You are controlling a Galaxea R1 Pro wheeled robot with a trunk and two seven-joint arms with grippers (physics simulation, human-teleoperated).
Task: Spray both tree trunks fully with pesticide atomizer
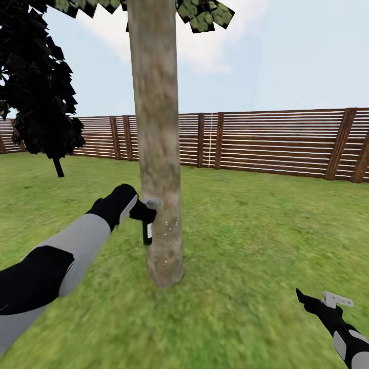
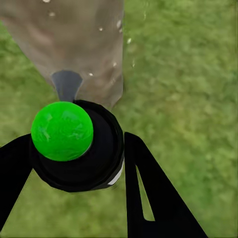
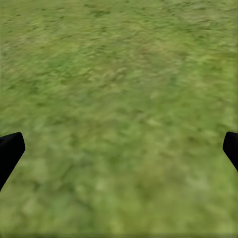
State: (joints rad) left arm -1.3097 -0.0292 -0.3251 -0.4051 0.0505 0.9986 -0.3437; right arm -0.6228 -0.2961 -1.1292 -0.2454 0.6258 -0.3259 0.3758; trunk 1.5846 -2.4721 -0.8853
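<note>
My left gripper point(image 1: 145, 212) is clenched on the pesticide atomizer point(image 1: 147, 231), nozzle almost touching the tree trunk point(image 1: 156, 128) at my 11 o'clock — I could bump it, and coverage may stay low. Right gripper point(image 1: 313, 301) hangs spread, empty, at 4 o'clock over grass point(image 1: 256, 230).

Grass floor point(image 1: 246, 246) under tree trunk point(image 1: 156, 128)
</note>
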